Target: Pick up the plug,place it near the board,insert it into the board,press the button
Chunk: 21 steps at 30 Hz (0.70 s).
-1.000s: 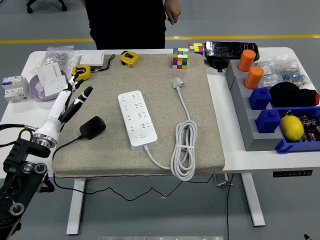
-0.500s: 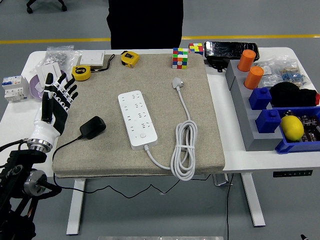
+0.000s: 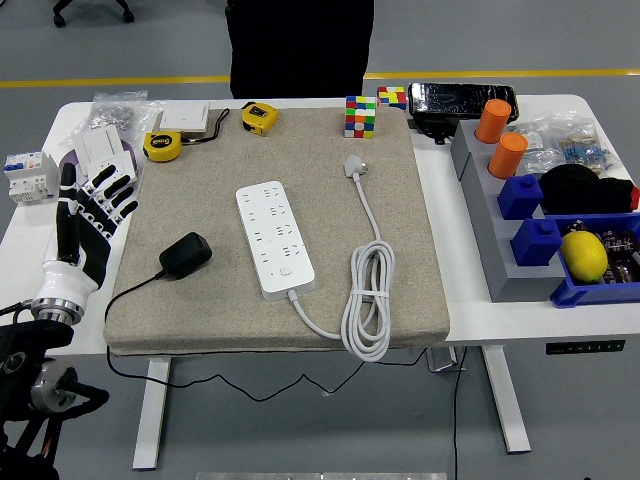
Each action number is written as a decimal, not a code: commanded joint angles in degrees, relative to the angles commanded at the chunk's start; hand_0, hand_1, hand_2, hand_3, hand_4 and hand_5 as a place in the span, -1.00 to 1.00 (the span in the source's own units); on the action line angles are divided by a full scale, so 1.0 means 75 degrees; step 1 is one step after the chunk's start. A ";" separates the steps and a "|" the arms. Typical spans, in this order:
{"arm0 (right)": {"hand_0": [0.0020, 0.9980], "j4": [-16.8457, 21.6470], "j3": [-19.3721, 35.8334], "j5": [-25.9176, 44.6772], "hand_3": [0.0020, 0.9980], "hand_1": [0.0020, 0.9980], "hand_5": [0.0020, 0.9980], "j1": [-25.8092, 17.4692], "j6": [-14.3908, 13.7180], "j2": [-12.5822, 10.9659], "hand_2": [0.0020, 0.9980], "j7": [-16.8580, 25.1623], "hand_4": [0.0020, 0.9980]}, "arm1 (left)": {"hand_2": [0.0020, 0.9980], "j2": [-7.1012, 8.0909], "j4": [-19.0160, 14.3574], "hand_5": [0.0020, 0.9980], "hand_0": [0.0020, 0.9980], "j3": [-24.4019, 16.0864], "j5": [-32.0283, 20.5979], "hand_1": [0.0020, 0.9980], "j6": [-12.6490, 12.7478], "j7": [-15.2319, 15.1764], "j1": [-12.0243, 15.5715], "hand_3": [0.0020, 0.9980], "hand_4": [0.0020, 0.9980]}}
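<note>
While the left hand (image 3: 88,215) hovers with fingers spread and empty at the mat's left edge, nothing's done yet: the black plug (image 3: 185,254) lies untouched, left of the power strip (image 3: 274,237), uninserted

Person in black clothing (image 3: 300,45) behind the white table (image 3: 470,300), head and legs cut off, right arm unseen.

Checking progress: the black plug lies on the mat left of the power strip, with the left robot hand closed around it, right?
Not quite. In the head view the left robot hand is open and clear of the black plug, which does lie on the mat left of the power strip.
</note>
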 joint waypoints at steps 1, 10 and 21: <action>0.70 0.0000 0.0009 -0.0036 0.61 0.56 1.00 0.0001 0.0003 0.0023 0.53 -0.0005 1.00 | 0.53 0.0010 0.0000 0.92 0.55 0.0001 0.0076 0.61 0.0049 0.0059 0.0002 0.49 1.00; 0.70 0.0000 -0.0086 -0.0313 0.61 0.56 1.00 0.0137 0.0051 0.0245 0.53 -0.0019 1.00 | 0.48 0.0104 0.0058 0.67 0.46 0.0035 0.0387 0.52 0.0204 0.0211 -0.0002 0.46 0.85; 1.00 0.0000 0.1323 -0.2647 -0.03 0.50 -0.32 0.0245 -0.0045 0.0254 0.28 -0.0164 0.97 | 0.43 0.0153 0.0147 0.62 0.43 0.0142 0.0860 0.47 0.0198 0.0262 0.0070 0.43 0.82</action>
